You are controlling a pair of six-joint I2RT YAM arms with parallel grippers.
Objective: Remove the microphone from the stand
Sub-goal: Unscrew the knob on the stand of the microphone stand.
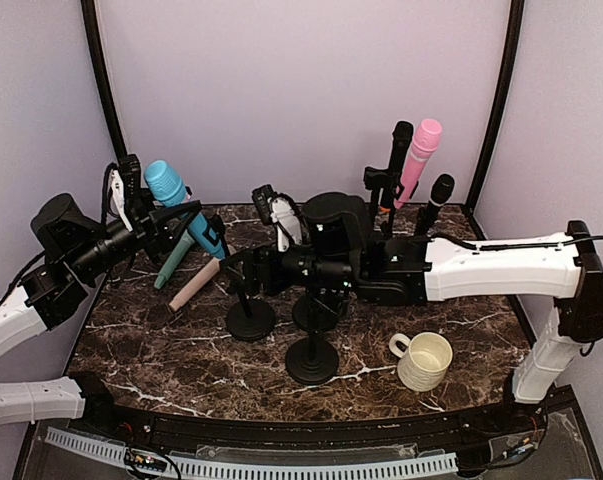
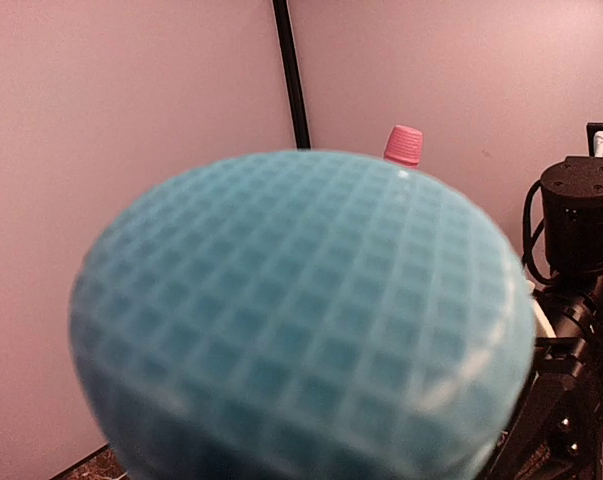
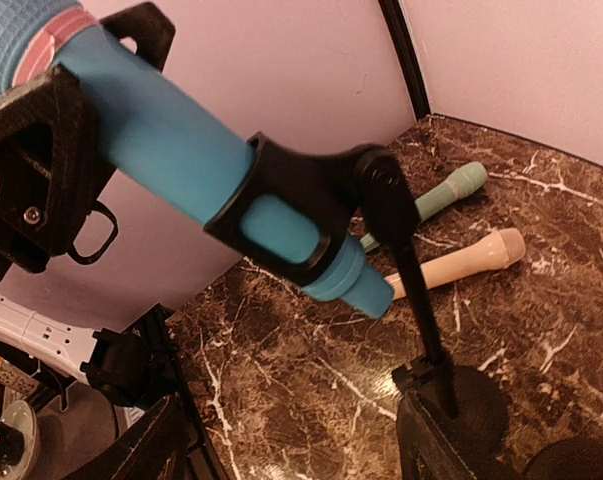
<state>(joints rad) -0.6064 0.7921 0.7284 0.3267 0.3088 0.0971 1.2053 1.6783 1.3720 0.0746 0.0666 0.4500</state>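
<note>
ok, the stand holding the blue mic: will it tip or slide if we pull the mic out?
Probably top-heavy: the stand is a thin pole on a small round base, with the blue microphone slung off-centre in its clip. The clip wraps the handle closely, so a pull may drag the stand along. On the polished marble tabletop it could slide.

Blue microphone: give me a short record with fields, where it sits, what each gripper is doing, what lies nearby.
blue microphone: seated in the stand clip, tilted
left gripper: shut on the microphone's upper body
right gripper: open, up near the stand clip
loose on table: green microphone, beige microphone
removal: not yet done
</note>
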